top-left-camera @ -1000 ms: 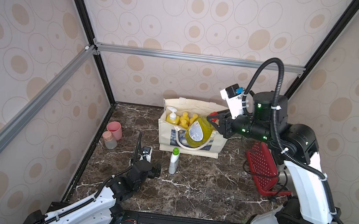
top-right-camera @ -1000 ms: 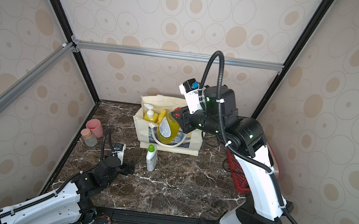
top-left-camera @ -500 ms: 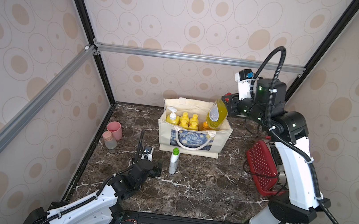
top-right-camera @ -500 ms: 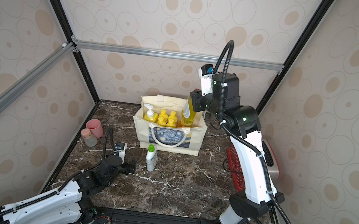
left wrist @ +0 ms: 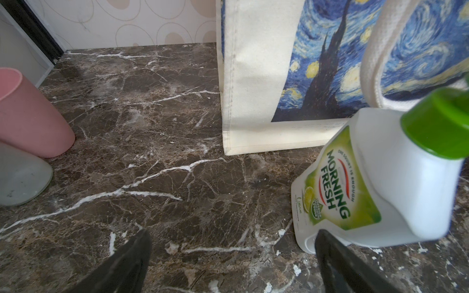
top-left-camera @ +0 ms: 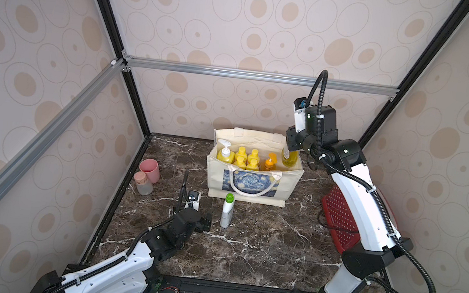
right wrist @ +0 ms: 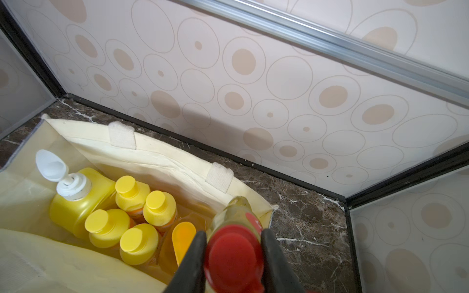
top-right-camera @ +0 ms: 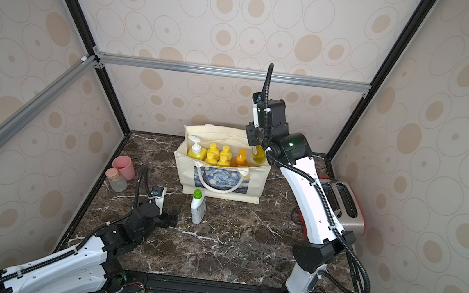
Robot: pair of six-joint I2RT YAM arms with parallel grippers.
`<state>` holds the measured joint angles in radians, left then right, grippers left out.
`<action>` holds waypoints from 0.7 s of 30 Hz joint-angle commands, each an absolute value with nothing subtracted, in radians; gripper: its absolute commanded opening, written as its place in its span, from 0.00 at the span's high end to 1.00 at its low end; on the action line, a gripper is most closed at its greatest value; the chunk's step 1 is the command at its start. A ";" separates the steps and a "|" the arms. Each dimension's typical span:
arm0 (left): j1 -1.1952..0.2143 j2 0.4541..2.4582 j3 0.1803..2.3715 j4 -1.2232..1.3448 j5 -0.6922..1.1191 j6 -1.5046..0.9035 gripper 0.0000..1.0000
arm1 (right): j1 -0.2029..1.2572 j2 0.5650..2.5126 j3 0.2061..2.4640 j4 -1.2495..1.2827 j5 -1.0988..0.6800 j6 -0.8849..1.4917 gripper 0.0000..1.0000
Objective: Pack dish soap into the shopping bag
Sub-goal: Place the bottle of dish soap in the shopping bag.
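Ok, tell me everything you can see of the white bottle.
The white bottle is opaque glossy plastic with a flat-sided body, sloped shoulders and a lime-green cap. Its green label reads Morning Fresh. It stands upright on the marble table, just in front of the bag, not touching it. The open left gripper is held above the table to the bottle's left, not touching it.
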<state>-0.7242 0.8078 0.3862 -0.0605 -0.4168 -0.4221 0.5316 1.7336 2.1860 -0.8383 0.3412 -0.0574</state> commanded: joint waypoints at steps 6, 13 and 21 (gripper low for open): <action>-0.719 0.811 0.430 -0.046 -0.419 -0.411 0.01 | 0.506 1.674 2.012 -0.641 0.406 -0.020 1.00; -0.718 0.815 0.431 -0.046 -0.420 -0.410 0.01 | 0.459 1.628 1.832 -0.560 0.344 0.086 1.00; -0.718 0.811 0.430 -0.046 -0.418 -0.411 0.01 | 0.450 1.645 1.740 -0.530 0.329 0.147 1.00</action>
<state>-0.7242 0.8139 0.3920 -0.0601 -0.4164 -0.4217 0.4568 1.7096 1.7409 -0.6395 0.3042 0.1158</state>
